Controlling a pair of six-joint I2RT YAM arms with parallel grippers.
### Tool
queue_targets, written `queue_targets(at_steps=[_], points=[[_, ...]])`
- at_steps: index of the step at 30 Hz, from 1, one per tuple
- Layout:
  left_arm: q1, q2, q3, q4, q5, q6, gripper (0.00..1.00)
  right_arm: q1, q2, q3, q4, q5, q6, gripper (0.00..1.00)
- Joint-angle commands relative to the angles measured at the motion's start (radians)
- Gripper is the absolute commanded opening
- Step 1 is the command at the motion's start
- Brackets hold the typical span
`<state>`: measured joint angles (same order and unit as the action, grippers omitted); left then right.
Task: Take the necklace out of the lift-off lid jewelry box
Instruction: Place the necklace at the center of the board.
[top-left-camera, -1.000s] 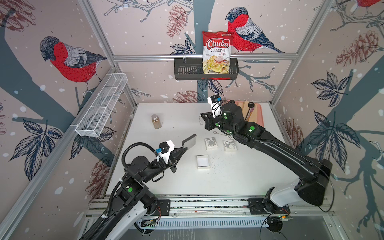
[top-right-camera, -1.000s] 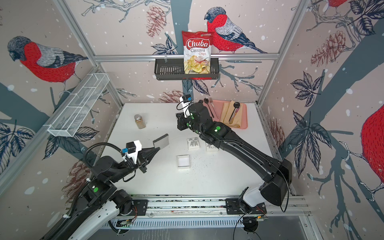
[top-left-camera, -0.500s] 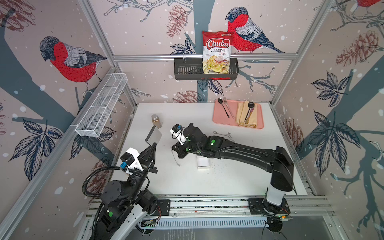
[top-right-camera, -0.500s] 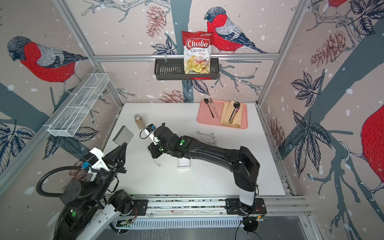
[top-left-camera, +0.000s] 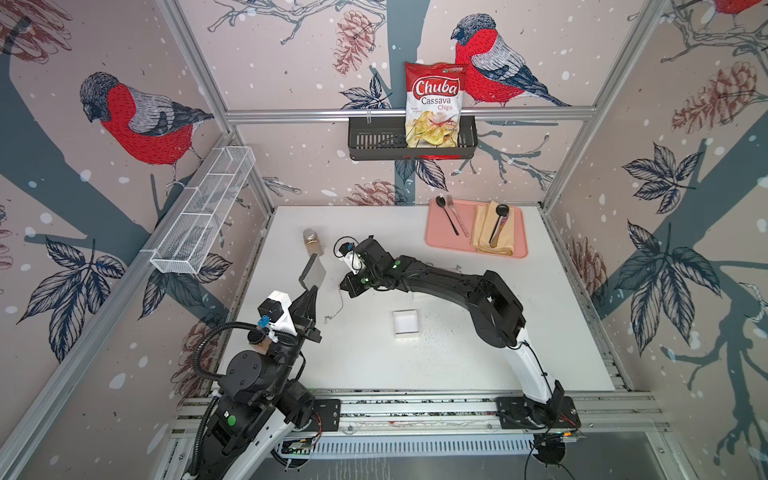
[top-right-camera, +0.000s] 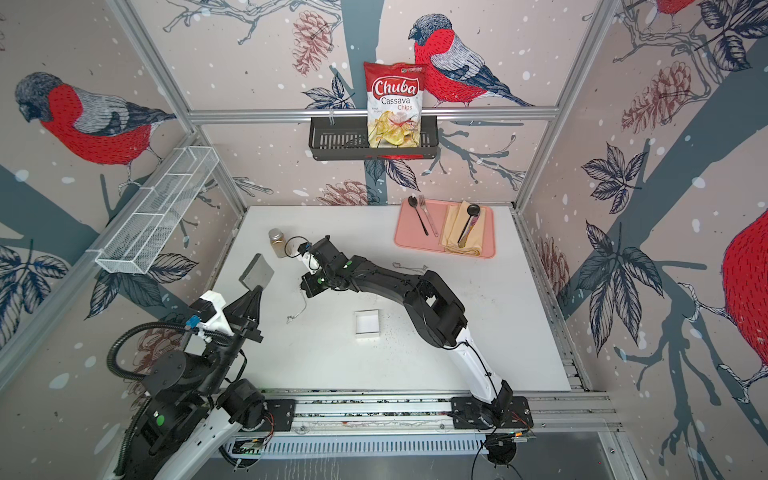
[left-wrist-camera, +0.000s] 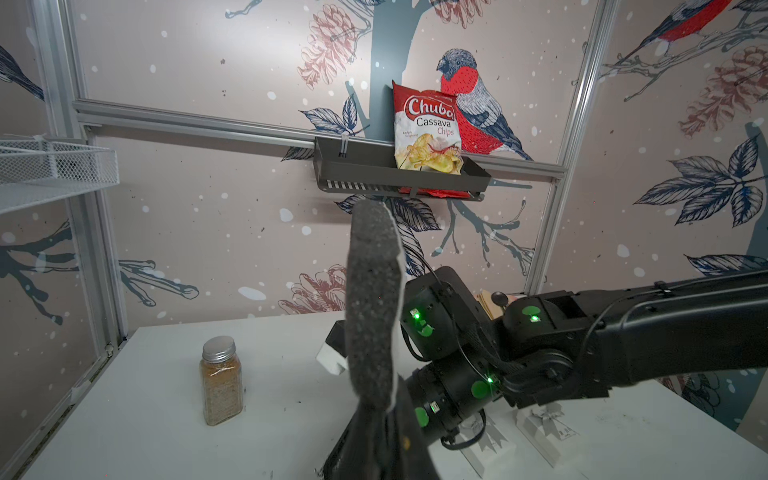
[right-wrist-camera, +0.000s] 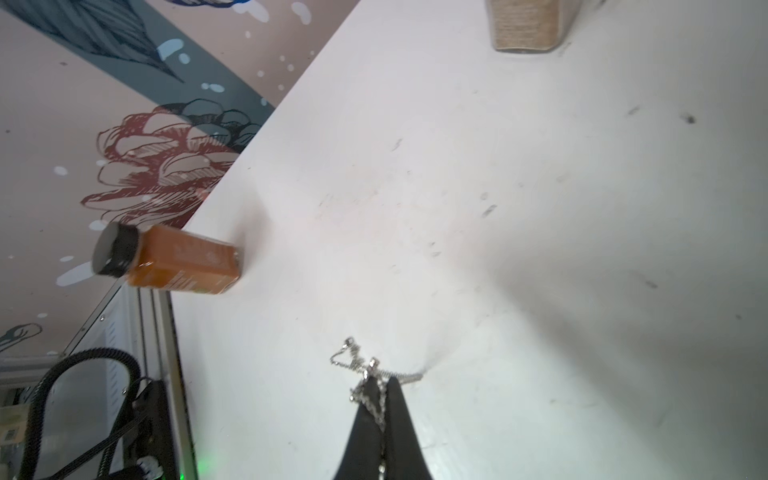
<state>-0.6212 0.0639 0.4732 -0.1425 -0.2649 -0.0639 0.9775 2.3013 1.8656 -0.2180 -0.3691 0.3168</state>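
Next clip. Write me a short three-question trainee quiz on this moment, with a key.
1. True or false: the necklace lies inside the open white box.
2. What is the left gripper holding? A) a spice jar B) a grey square piece C) a fork
3. Fill in: the right gripper is shut on the ____, whose loose end hangs down to the table.

Key: 1 false; 2 B; 3 necklace.

Upright spice jar (top-left-camera: 312, 242); chips bag (top-left-camera: 434, 106) in black basket (top-left-camera: 374, 143); pink tray (top-left-camera: 449, 245) with cutlery (top-left-camera: 449, 216), seemingly a napkin (top-left-camera: 507, 237).
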Motion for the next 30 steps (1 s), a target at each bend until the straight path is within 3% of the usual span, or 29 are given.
queue_targets(at_steps=[1, 5, 8, 14, 17, 20, 25, 30], points=[[-0.001, 0.014, -0.031, 0.055, 0.003, -0.028, 0.0, -0.044, 0.056, 0.051, 0.006, -0.02, -0.015, 0.0], [-0.001, 0.032, -0.081, 0.102, 0.027, -0.056, 0.0, -0.107, 0.132, 0.122, -0.02, 0.014, -0.032, 0.0], [-0.002, 0.047, -0.108, 0.127, 0.042, -0.08, 0.0, -0.14, 0.187, 0.174, -0.047, 0.044, -0.042, 0.05], [-0.002, 0.107, -0.118, 0.134, 0.088, -0.117, 0.0, -0.183, 0.202, 0.212, -0.083, 0.104, -0.035, 0.5], [-0.002, 0.16, -0.1, 0.132, 0.111, -0.142, 0.0, -0.199, 0.152, 0.185, -0.087, 0.122, -0.039, 0.54], [-0.001, 0.239, -0.061, 0.12, 0.122, -0.177, 0.0, -0.213, 0.046, 0.09, -0.062, 0.143, -0.041, 0.57], [0.011, 0.43, 0.04, 0.08, 0.189, -0.232, 0.0, -0.235, -0.313, -0.302, 0.173, 0.153, 0.003, 0.62], [0.068, 0.623, 0.106, 0.109, 0.382, -0.277, 0.0, -0.233, -0.676, -0.664, 0.329, 0.153, 0.092, 0.66]])
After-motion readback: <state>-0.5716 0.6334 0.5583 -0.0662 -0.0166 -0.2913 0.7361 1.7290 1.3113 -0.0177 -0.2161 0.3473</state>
